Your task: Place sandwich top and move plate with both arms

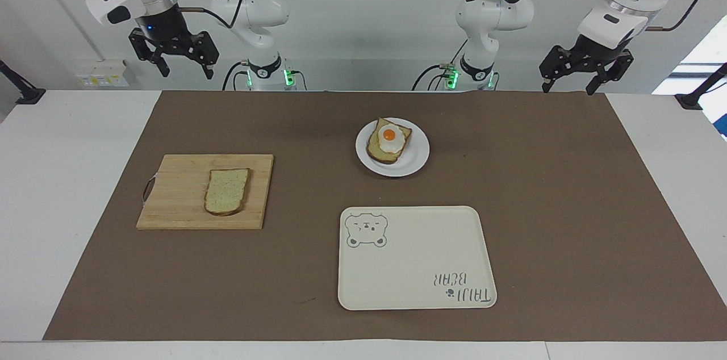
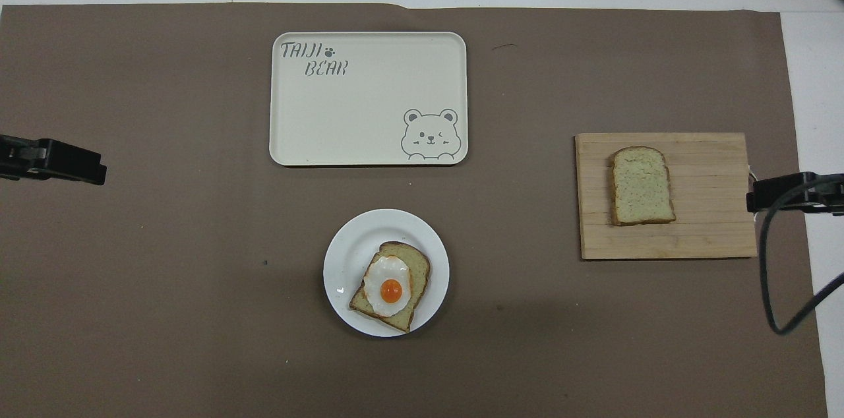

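A white table (image 1: pixel 68 206) is covered across most of its width by a brown mat (image 1: pixel 568 206); a pale wall (image 1: pixel 369 19) rises at the robots' end, with a socket block (image 1: pixel 102 73) low on it near the right arm's end.

The right gripper (image 1: pixel 180 69) hangs in the air above the mat's edge at the robots' end, fingers spread apart and holding nothing. Below it and farther from the robots lies a wooden cutting board (image 1: pixel 170 201), and flat on that board rests the sandwich top (image 1: pixel 227 191), a plain slice with nothing on it.

The left gripper (image 1: pixel 569 88) hangs in the air above the mat's corner at the left arm's end, fingers spread apart and holding nothing. Both arms wait, well apart from every object.

Between the two grippers, nearer the middle of the mat, stands the plate (image 1: pixel 417 157), bearing a bread slice (image 1: pixel 380 150) with a fried egg (image 1: pixel 389 136) on it. Farther from the robots than the plate, close by but apart from it, lies a cream tray (image 1: pixel 414 275) with a bear drawing in one corner and lettering in the corner diagonal to it.
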`<state>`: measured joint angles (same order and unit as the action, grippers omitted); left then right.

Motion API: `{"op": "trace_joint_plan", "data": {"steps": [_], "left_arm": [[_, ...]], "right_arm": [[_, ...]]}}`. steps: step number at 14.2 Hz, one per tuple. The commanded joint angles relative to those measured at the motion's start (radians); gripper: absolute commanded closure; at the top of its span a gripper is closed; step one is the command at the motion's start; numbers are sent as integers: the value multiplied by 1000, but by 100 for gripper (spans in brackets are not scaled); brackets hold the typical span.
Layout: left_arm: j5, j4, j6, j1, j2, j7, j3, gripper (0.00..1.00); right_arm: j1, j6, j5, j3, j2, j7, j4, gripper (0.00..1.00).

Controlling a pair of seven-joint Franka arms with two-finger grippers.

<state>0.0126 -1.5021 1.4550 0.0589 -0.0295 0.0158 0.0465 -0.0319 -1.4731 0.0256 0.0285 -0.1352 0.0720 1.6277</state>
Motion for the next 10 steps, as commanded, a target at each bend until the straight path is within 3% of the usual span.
{"op": "trace_joint_plan", "data": {"steps": [1,10], "left_arm": [[-3,2,4,-17,-7,-4,10,0],[-3,2,4,-17,-7,-4,10,0]], "right_arm": [[12,5,-1,-7,-23,-18,9,0],[12,4,-4,-7,-35,-24,24,0]]}}
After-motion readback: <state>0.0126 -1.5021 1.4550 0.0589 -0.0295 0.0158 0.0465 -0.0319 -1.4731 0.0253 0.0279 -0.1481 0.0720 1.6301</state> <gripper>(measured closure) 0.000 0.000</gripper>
